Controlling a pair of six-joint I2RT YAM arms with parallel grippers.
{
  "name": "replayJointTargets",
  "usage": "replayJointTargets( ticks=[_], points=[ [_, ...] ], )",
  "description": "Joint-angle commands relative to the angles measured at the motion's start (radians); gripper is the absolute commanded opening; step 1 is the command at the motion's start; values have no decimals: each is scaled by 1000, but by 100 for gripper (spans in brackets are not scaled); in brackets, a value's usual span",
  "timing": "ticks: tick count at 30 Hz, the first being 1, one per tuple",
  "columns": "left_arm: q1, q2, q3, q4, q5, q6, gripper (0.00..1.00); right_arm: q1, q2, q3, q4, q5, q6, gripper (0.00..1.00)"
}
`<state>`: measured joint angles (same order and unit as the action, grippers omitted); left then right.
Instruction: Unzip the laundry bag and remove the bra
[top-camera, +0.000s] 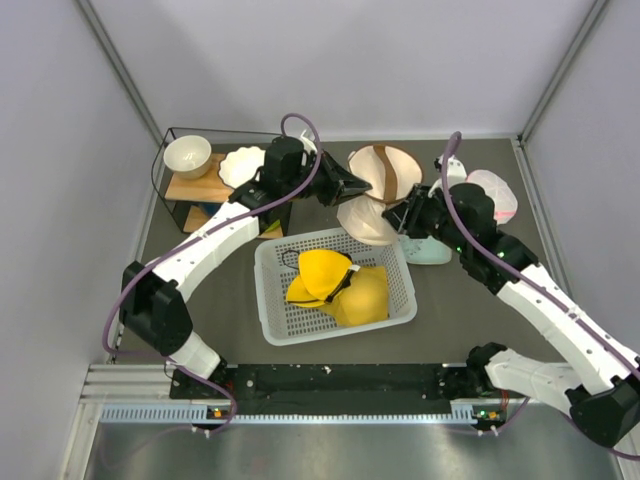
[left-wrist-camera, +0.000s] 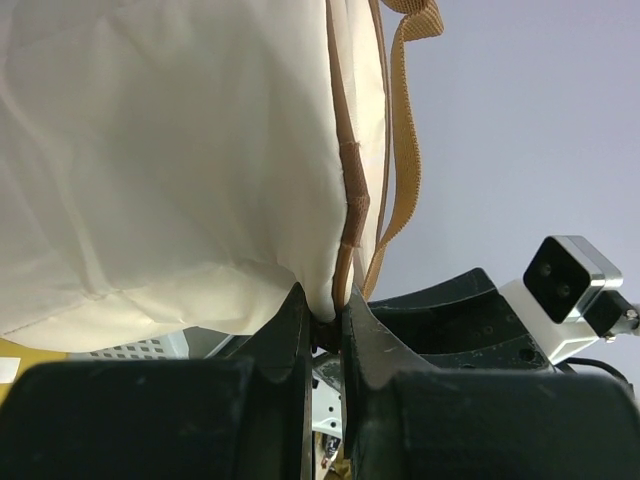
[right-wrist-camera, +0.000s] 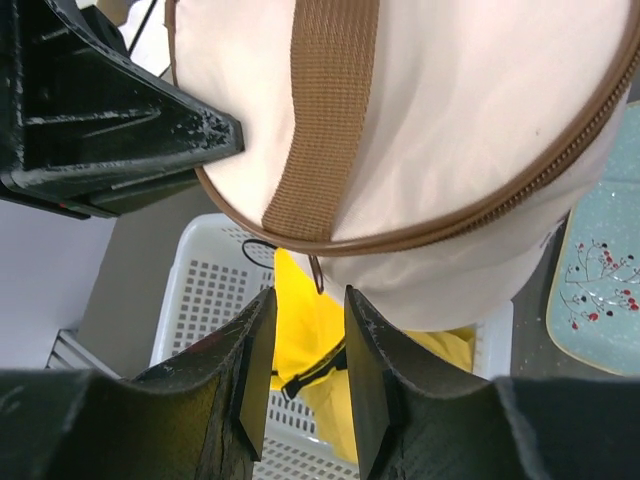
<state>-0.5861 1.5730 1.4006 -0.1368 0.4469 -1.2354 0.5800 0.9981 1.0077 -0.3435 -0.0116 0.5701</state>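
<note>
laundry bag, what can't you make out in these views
- Bra: in no view; the laundry bag fabric is opaque and the zip looks closed.
- Zip pull: right wrist view, tiny; contact with the right fingers unclear.
- Left fingers' pinch point: left wrist view, in shadow.

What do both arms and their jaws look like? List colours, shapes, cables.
The left arm and right arm are alike: white tubular links between bulky black joints, with a purplish-grey cable looping alongside each. The jaws are black, blocky and flat-faced, their edges scuffed with pale specks.
</note>
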Motion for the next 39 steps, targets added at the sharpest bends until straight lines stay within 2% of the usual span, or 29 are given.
replayJointTargets(
  ticks=[1,8,11,12,17,20,21,25,28,29,32,36,38,39],
  points=[
    [0,-53,21,74,12,5,0,12,20,55,69,-18,17,34],
    [0,-59,18,77,15,4,0,11,66,49,116,-5,30,27],
    [0,-67,11,80,13,7,0,11,66,43,115,36,30,13],
    [2,-70,8,80,15,5,0,12,54,34,115,51,31,0],
    [32,-73,-2,80,58,5,0,-21,-12,-7,75,133,5,0],
    [58,-80,0,86,101,17,0,-141,-53,-52,52,66,-12,0],
    [63,-79,4,104,119,22,0,-222,-62,-67,48,35,-24,0],
    [69,-35,76,59,244,85,0,-353,-81,-118,43,-63,-42,0],
    [68,5,118,63,324,154,0,-353,-79,-110,44,-138,-56,0],
    [68,21,153,63,398,178,0,-353,-79,-103,46,-151,-62,0],
    [69,68,199,34,510,275,0,-353,-91,-98,29,-146,-93,0],
    [69,62,212,-39,526,382,0,-368,-75,-58,-38,-175,-162,0],
    [69,62,236,-96,524,439,0,-405,-64,-18,-100,-191,-180,50],
    [69,64,244,-107,527,456,0,-423,-68,-12,-113,-182,-182,69]
  ],
)
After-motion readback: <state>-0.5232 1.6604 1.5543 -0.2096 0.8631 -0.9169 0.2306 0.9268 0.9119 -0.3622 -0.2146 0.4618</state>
